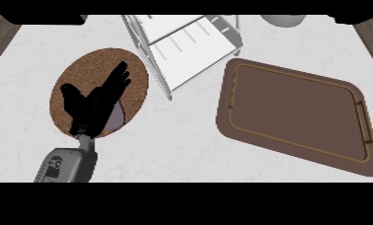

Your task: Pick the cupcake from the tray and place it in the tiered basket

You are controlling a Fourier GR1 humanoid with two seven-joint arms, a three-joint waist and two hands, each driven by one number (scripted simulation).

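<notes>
A grey forearm comes up from the near left edge, and its black left robot hand is spread wide, fingers straight and pointing far and slightly right, thumb out to the left. The robot hand hangs over a round brown cork mat lying on the pale marbled surface. Just beside the wrist, at the near right of the palm, a small greyish-purple patch shows on the mat; what it is cannot be told. The right robot hand shows nowhere.

To the right of the mat, at the far middle, stands the white wire tiered basket, its shelves tilted in this view and holding nothing visible. Further right lies the brown rectangular tray, turned at an angle, its raised rim showing and nothing on it. No cupcake can be made out on the tray or in the basket. A grey rounded object sits at the far edge, cut off.
</notes>
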